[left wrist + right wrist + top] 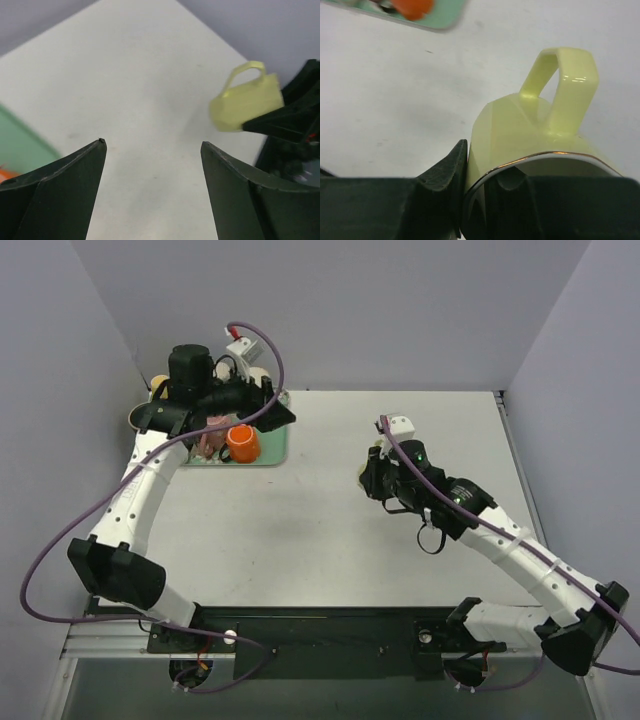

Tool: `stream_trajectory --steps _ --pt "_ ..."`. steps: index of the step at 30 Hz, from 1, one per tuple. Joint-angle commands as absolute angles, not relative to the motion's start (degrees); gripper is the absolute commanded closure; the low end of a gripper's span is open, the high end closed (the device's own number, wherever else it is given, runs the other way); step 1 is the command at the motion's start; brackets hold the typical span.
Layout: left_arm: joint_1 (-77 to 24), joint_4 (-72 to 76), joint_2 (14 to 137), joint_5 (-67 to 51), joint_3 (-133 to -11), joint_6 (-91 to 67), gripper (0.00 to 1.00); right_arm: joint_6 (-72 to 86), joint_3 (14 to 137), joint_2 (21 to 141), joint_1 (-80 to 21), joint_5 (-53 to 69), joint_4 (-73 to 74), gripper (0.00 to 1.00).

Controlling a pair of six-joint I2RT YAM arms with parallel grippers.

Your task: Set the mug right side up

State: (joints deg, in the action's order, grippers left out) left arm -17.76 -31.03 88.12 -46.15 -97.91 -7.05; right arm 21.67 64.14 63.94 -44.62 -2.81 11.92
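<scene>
yellow mug (520, 130) mid-right of table (330, 540), rim pinched by right jaws, one finger inside, one outside. step: grasp on, flip not yet done. next: roll wrist, mouth up, set down. left jaws wide open, empty, by green tray (272, 454).

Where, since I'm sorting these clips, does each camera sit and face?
Top: above and behind, looking down at the table; left arm and right arm show.
Left wrist: faces the yellow mug across the table; open left gripper shows.
Right wrist: looks along the right gripper, shut on the mug's rim.
Shared: both wrists see the mug.
</scene>
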Motion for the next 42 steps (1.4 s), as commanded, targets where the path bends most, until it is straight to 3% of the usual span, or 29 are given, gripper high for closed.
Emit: stream_trajectory --steps 1,4,6,11,18,27,39,42 --pt "-13.7 -35.3 88.1 -28.4 -97.0 7.1 0.13 16.0 67.9 69.6 -37.4 -16.4 27.3 1.00" --pt "-13.6 -34.0 88.7 -13.4 -92.1 15.9 0.13 14.9 65.1 74.9 -30.4 -19.5 28.7 1.00" --pt "-12.7 -31.8 89.7 -9.3 -88.3 19.1 0.13 12.5 63.7 78.0 -26.8 -19.4 27.4 1.00" --pt "-6.0 -29.1 96.0 -10.2 -86.7 20.7 0.14 8.9 65.1 86.1 -18.9 -15.9 23.7 1.00" --pt "-2.5 -31.1 107.3 -10.7 -91.9 25.1 0.29 8.0 68.4 93.5 -9.3 -7.7 18.7 1.00" --pt "-2.6 -18.7 106.3 -12.0 -82.9 27.4 0.36 9.4 68.9 98.5 -5.2 -4.4 19.0 1.00" --pt "-2.1 -20.0 110.7 -11.1 -84.1 28.5 0.42 9.9 68.4 91.8 -6.1 -1.9 22.0 0.36" --pt "-2.0 -20.2 113.0 -10.9 -85.4 27.9 0.45 10.0 67.5 88.3 -7.2 -2.2 23.1 0.14"
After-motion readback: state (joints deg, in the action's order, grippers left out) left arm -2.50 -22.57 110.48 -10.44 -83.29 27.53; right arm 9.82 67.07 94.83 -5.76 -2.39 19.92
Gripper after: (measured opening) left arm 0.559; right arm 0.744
